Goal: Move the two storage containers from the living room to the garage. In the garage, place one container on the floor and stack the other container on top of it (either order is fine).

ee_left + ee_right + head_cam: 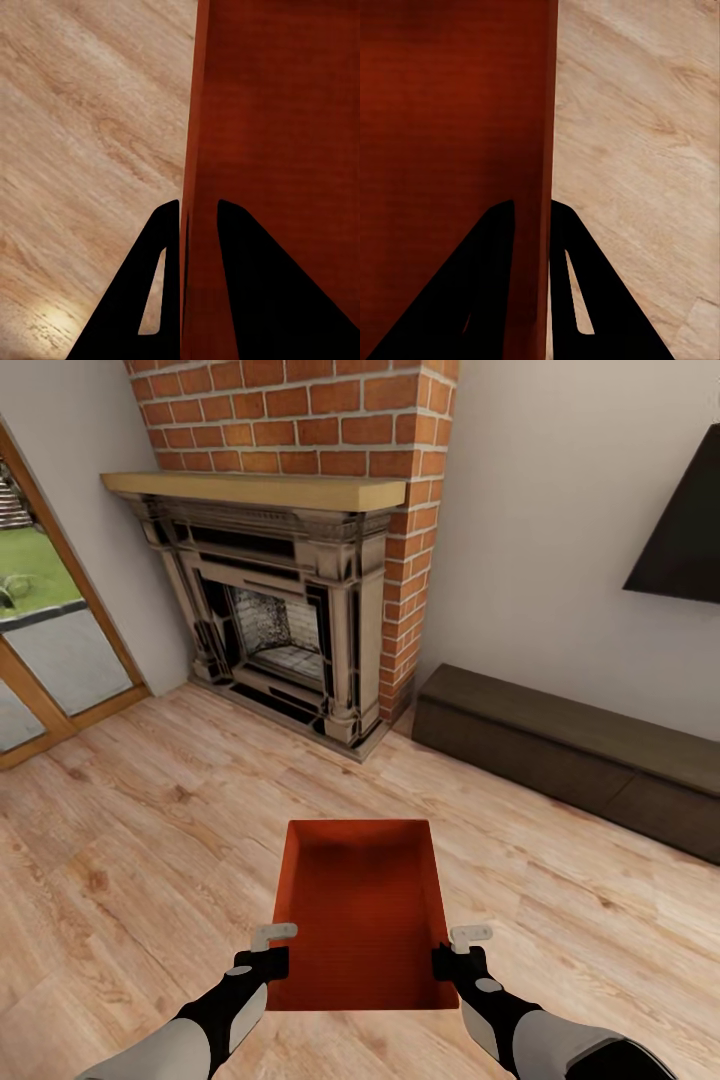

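Note:
One orange-red storage container (360,920) lies open side up over the living room's wood-plank floor (130,860), just in front of me. My left gripper (268,958) is shut on its left wall, and my right gripper (452,958) is shut on its right wall. In the left wrist view the thin wall of the container (277,112) runs between the dark fingers (161,255) of the left gripper (196,214). The right wrist view shows the same for the container (450,112) and the right gripper (534,210). Whether the tub rests on the planks or hangs above them, I cannot tell. The second container and the garage are out of view.
A red-brick fireplace (290,630) with a wooden mantel stands ahead. A long low dark-brown bench (570,755) runs along the right wall under a black TV (685,530). A wood-framed glass door (50,650) is at the left.

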Available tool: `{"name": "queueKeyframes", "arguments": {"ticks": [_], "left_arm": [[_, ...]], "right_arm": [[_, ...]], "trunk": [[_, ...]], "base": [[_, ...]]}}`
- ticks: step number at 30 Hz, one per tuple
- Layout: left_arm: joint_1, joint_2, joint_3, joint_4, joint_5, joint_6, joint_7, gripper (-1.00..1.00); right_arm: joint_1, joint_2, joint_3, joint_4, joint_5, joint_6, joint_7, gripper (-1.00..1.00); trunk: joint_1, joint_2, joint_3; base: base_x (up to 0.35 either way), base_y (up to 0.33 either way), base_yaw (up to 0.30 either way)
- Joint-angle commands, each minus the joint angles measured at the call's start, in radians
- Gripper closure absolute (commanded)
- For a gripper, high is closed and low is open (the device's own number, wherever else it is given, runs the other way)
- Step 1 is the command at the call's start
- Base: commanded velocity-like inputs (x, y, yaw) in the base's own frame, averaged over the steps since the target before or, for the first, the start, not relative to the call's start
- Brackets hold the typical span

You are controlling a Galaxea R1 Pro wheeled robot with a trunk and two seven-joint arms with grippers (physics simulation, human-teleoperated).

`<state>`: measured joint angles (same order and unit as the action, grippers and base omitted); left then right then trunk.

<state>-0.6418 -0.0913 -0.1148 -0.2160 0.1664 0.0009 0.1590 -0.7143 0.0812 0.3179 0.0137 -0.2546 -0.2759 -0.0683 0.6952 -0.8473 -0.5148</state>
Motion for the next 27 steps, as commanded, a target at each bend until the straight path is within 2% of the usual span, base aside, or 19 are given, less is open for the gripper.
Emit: {"name": "queueKeyframes", "arguments": {"ticks": [1, 27], "left_arm": [[-0.001, 0.001, 0.010, -0.003, -0.004, 0.001, 0.013, 1.00], [-0.001, 0.004, 0.011, -0.005, -0.004, 0.001, 0.013, 1.00]], "right_arm": [[-0.001, 0.000, 0.000, 0.005, -0.031, -0.006, -0.018, 1.00], [-0.001, 0.000, 0.000, 0.005, -0.031, -0.008, -0.018, 1.00]], "trunk": [[0.000, -0.001, 0.001], [0.000, -0.001, 0.043]], "base": [[0.000, 0.000, 0.000], [0.000, 0.000, 0.000]]}}
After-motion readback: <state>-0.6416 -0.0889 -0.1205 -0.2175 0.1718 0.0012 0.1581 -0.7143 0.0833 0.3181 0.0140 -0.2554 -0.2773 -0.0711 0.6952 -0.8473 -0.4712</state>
